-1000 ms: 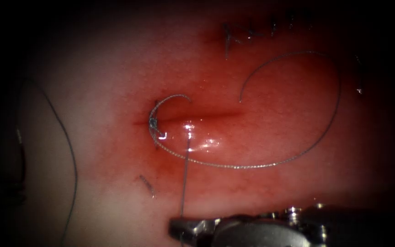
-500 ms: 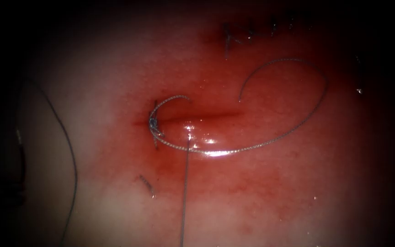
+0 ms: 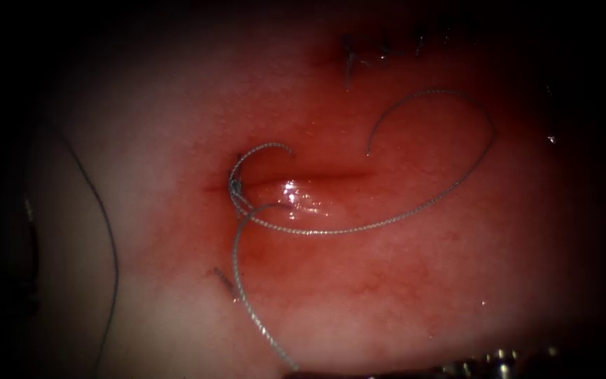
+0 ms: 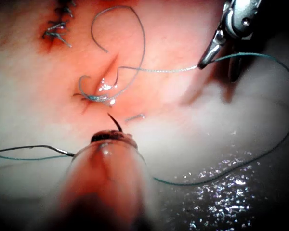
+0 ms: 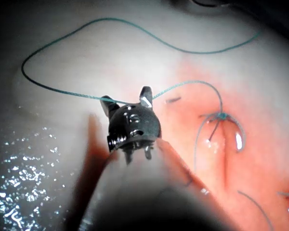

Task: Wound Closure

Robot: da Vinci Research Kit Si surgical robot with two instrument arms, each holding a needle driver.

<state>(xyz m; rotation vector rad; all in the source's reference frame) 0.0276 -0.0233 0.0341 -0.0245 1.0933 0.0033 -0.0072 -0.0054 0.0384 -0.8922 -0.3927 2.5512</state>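
Lying slack across the tissue [image 3: 142, 140], the thread [image 3: 359, 228] starts from a knot [image 3: 235, 187] at the left end of the cut [image 3: 317, 175]. It sweeps in a wide loop over the tissue to the right of that knot, and its free end rests above the cut. A second strand comes out of the tissue just below the cut, to the right of the knot, and curls left and down toward the tissue's near edge, where the right tool [image 5: 126, 98] waits. In the right wrist view this tool's two fingers [image 5: 145, 95] stand apart, and the thread runs across them, touching one finger without being clamped. The left tool [image 4: 113, 137] hangs over pale tissue near the knot. Whether it grips anything cannot be told. A thin dark curved point [image 4: 115, 122] juts from its tip. It may be the needle, but that is not clear, and nothing shows it entering the tissue. Red fluid [image 3: 303, 200] glistens along the cut. A row of older stitches [image 3: 387, 49] sits near the tissue's far edge. A short cut end of thread [image 3: 224, 281] lies below the knot, and a dark strand [image 3: 110, 245] arcs along the tissue's left edge.
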